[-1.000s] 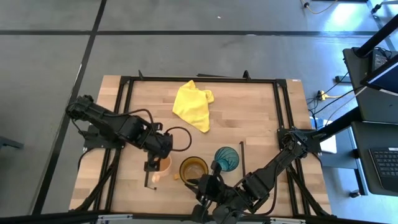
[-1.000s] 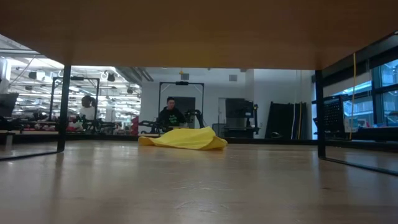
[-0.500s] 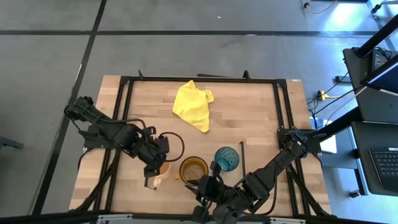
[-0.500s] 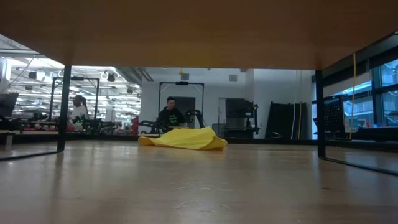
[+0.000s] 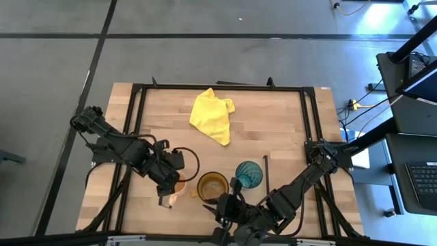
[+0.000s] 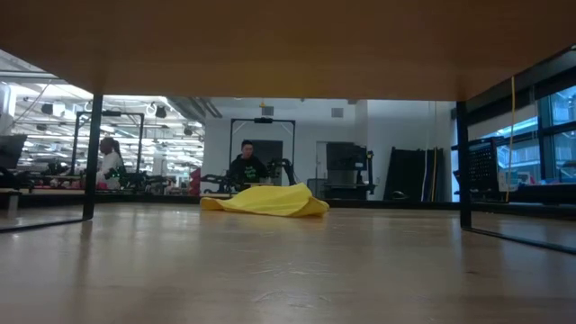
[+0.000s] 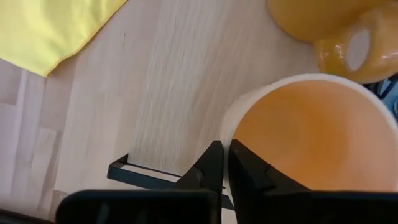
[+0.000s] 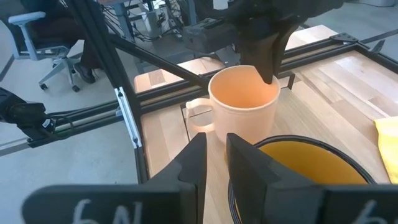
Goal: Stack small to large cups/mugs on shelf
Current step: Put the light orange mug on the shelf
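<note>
The left gripper [image 7: 225,163] is pinched on the rim of the small pale-orange mug [image 5: 179,184], one finger inside the bowl and one outside, the two pressed close on the thin wall. That mug stands near the front edge of the tabletop, toward its left side, just beside the amber mug [image 5: 212,186], with the teal tumbler [image 5: 248,173] next along toward the right.

The right gripper [image 8: 213,163] hangs above the amber mug [image 8: 308,163], its fingers part open, holding nothing.

Judging from this, the step in hand is lifting the small mug to nest it in the wider amber one. To do it well, the left arm should raise the mug straight up until its base is above the amber rim, keep it upright, and turn its handle [image 8: 195,114] away from the amber mug's handle [image 7: 359,48]. A rim pinch is a slim hold, so slow travel would help. The yellow cloth [image 5: 212,114] lies well apart, toward the back edge.
</note>
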`<state>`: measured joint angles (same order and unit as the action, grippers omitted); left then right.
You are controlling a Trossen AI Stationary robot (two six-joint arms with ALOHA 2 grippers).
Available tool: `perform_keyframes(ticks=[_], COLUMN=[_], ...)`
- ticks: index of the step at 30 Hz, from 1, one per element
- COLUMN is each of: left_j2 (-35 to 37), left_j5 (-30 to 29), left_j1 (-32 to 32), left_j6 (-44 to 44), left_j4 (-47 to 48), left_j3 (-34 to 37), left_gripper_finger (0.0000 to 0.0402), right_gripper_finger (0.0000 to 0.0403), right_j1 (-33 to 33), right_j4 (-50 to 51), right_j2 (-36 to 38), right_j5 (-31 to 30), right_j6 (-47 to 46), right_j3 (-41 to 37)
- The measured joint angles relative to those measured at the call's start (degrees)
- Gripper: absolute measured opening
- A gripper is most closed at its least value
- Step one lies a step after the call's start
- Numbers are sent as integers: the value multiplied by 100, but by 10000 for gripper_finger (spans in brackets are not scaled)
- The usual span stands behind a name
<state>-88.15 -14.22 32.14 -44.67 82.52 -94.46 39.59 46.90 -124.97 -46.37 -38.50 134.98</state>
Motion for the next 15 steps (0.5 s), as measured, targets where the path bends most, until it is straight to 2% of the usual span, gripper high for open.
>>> perform_keyframes(ticks=[8, 15], left_j2=[-5, -1], left_j5=[-284, -282], left_j1=[97, 94], left_j6=[11, -17], left_j4=[129, 377], left_j3=[-421, -408], left_gripper_finger=[30, 27], right_gripper_finger=[65, 65], right_j1=[0, 0], right_j4=[2, 2], right_j2=[0, 0], right_j5=[-2, -4], right_j6=[22, 15], right_j3=[0, 0])
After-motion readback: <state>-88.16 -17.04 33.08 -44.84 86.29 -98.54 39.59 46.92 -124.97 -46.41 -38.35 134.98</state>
